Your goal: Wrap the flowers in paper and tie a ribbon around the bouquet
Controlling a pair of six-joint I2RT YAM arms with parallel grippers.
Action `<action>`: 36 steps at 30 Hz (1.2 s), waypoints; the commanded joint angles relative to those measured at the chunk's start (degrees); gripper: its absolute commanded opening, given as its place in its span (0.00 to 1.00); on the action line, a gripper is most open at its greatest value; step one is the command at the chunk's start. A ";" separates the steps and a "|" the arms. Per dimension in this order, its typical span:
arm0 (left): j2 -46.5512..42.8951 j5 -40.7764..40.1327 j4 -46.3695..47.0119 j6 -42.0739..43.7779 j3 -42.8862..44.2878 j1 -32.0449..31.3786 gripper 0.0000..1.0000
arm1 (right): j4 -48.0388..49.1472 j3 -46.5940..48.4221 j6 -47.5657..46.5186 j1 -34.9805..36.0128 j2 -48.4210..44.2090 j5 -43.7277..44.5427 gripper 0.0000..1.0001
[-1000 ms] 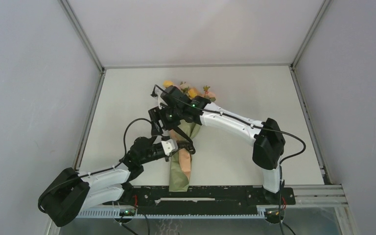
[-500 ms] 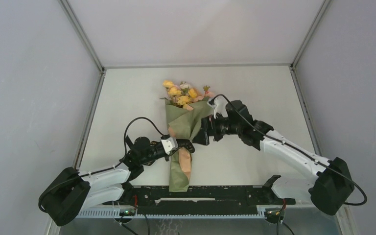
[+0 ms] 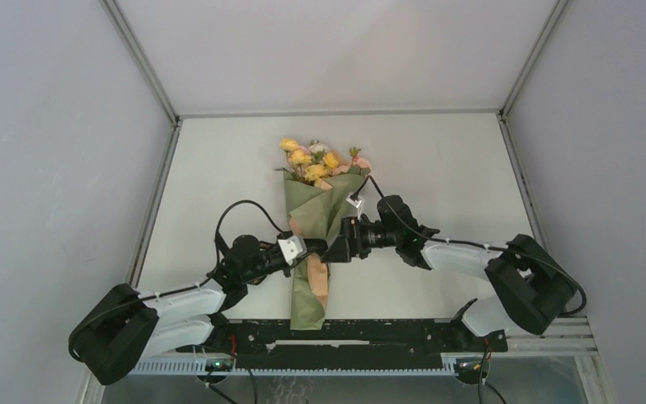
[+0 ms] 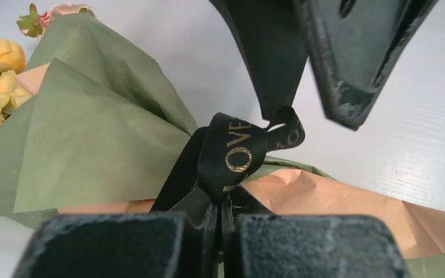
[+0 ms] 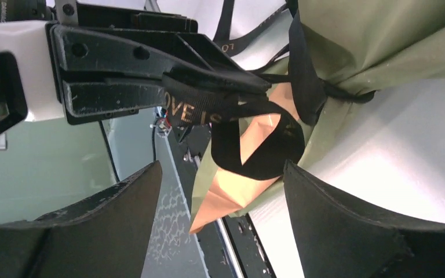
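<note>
A bouquet (image 3: 314, 220) lies mid-counter (image 3: 437, 168), flowers (image 3: 311, 160) pointing away. The left claw (image 4: 220, 223) pinches a black ribbon (image 4: 239, 152) loop at its waist. The right claw (image 5: 219, 171) gapes wide around that loop. Closing off-centre could miss the ribbon or snag paper (image 4: 92, 150).

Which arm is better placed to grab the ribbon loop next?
Right, probably: the right gripper is open and faces the ribbon loop, while the left gripper is shut on the ribbon at the bouquet.
</note>
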 commanded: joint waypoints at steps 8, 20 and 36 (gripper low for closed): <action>0.60 -0.99 1.96 -0.38 1.60 -0.18 0.00 | 16.44 1.51 7.76 -0.78 9.09 -5.22 0.77; -0.70 -4.21 -5.21 -4.89 3.75 -0.25 0.00 | 12.84 1.51 6.06 -1.99 7.34 -2.37 0.00; -7.79 -9.54 -44.98 -21.20 18.88 0.77 0.71 | 5.65 1.51 0.54 -2.75 0.94 2.36 0.00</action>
